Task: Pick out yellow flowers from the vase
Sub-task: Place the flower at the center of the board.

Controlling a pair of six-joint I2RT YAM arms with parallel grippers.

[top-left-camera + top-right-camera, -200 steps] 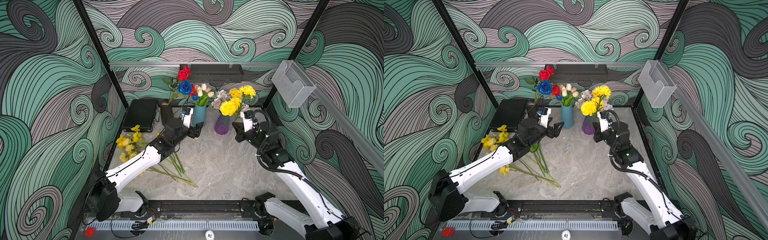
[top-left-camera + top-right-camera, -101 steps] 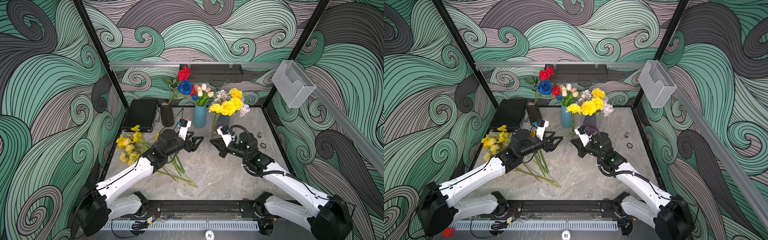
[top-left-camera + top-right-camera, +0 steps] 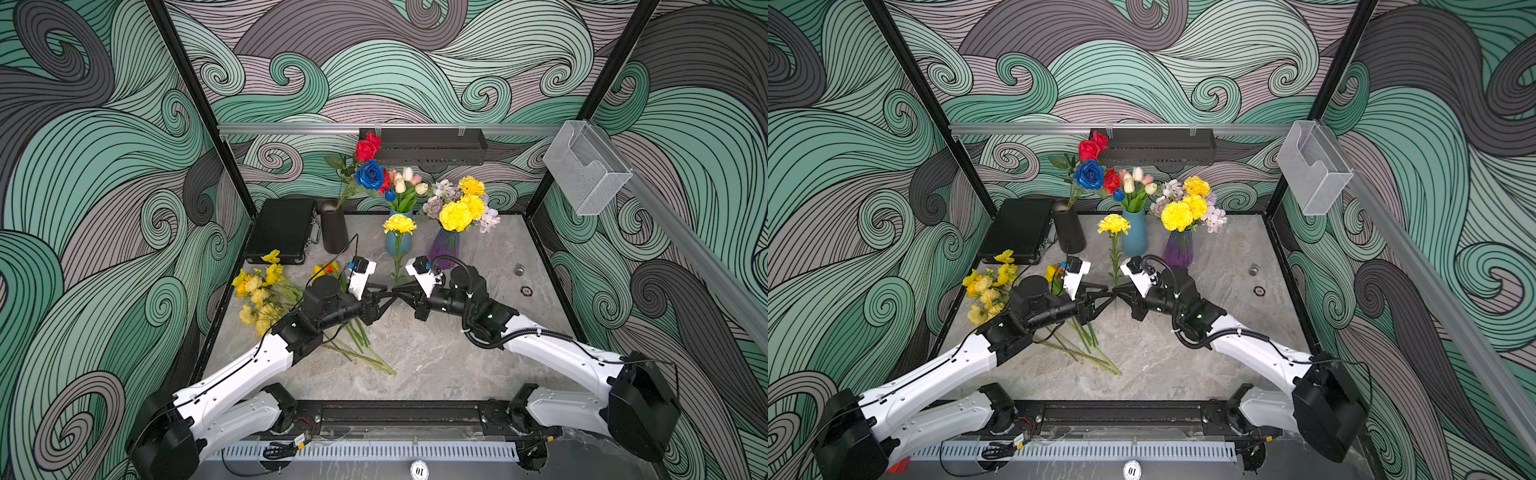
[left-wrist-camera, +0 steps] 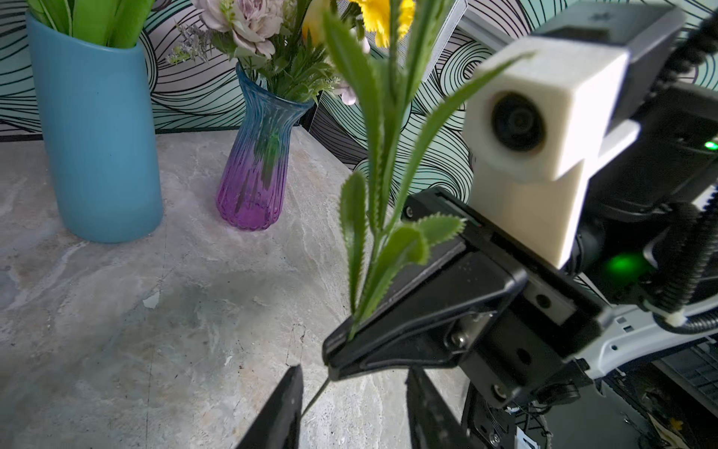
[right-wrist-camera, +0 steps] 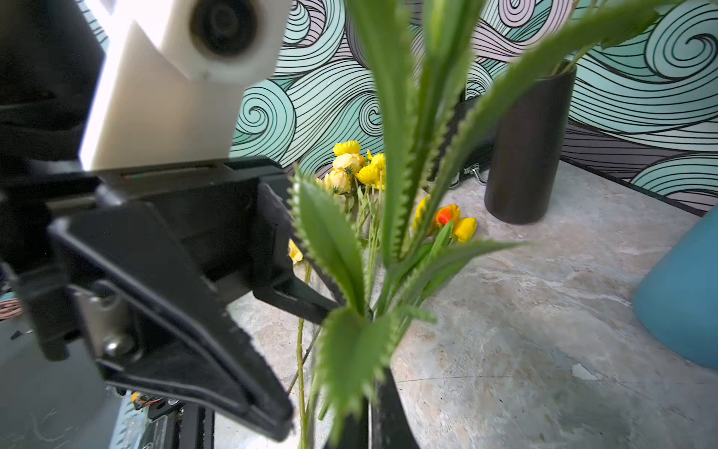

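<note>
**Hand-over at the vases.** At the centre of both top views we see the right gripper [image 3: 398, 291] clamped on the green stem of a yellow carnation [image 3: 399, 223], holding it upright in front of the blue vase [image 3: 406, 246]. The left gripper [image 4: 353, 379] meets it nose to nose. Its jaws are narrow but apart, one on either side of the bare wire end below. We read this as a hand-over, with the pile of yellow flowers [image 3: 259, 291] lying at the frame's left on the marble table [image 3: 436, 357]. The carnation is a round, ruffled pompom with toothed leaves. More yellow carnations [image 3: 457, 214] stand in the purple glass vase [image 3: 444, 251], upper centre.
</note>
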